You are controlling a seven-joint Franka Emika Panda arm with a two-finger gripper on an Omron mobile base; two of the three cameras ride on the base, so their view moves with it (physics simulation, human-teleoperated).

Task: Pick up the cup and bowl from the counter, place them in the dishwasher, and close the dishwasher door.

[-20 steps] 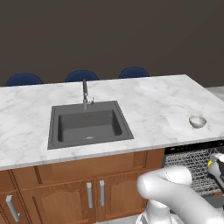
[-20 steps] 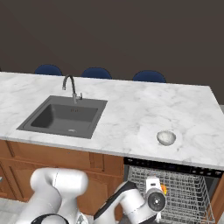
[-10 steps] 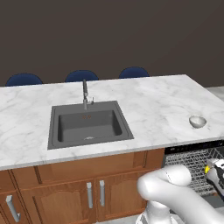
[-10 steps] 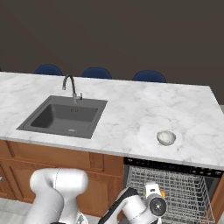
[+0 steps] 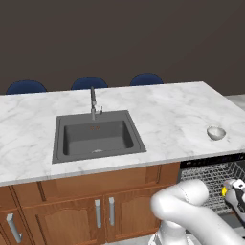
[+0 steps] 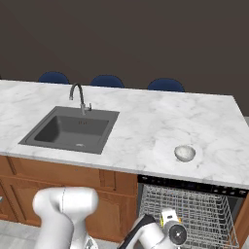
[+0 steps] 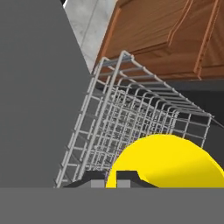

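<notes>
In the left base view the gripper holds the yellow cup low over the dishwasher rack, in the right base view the bowl sits on the counter above that rack, and in the hand view the cup hangs just above the rack's wires.
</notes>
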